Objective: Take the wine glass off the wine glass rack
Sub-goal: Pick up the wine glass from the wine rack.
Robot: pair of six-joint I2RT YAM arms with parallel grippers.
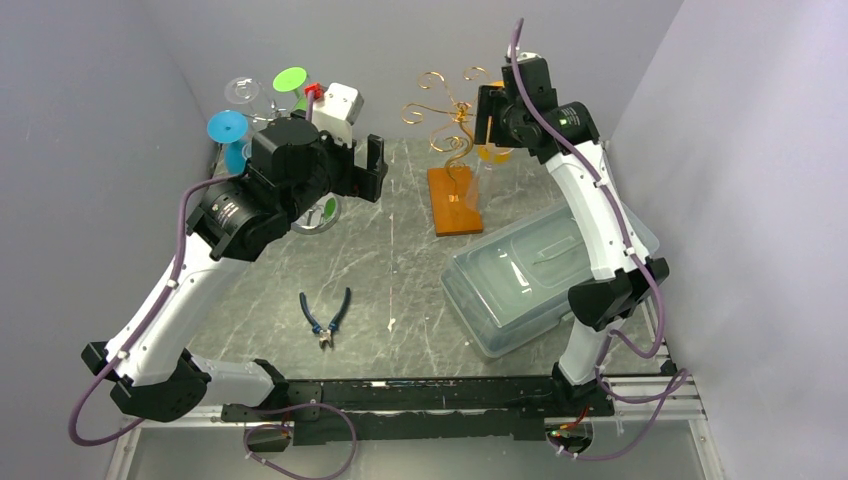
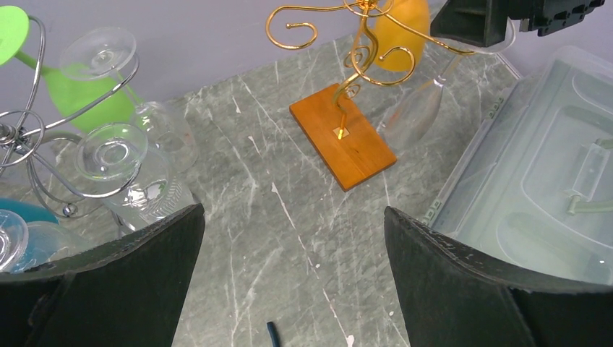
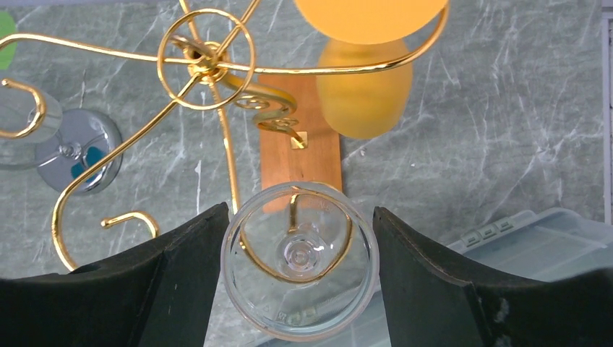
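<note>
Progress: not finished. You have the right gripper (image 3: 300, 238) at the gold rack (image 3: 206, 58), and the wine glass (image 3: 298, 260) sits between its fingers, but a gold hook shows through the glass foot, curled round the stem. I judge it is not yet off the rack.
Done: the reach and, as it looks, the grip.
Left: slide the stem out of the hook's open end, carry the glass clear of the gold arms, and set it down.
Right hand: both fingers meet the rim of the round foot, one on each side. It looks clamped on the foot.
Left hand: your left gripper (image 2: 293, 213) hangs above the table (image 2: 289, 289) with its fingers wide apart and nothing between them.
Where the glass is: on the rack's near arm, above the wooden base (image 2: 343, 134), just beside the yellow glass (image 3: 361, 94) and near the plastic box (image 1: 520, 270).
Which way it points: upside down, with the foot up in the gripper and the bowl (image 2: 416, 108) hanging below.
Long axis: foot to bowl. The right wrist camera looks almost straight down it. From the left wrist it slants more than the rack's post, with the bowl swung toward the wooden base, so I judge it slightly off plumb.
Watch: the gold arms crowd the foot, so you have little room.
</note>
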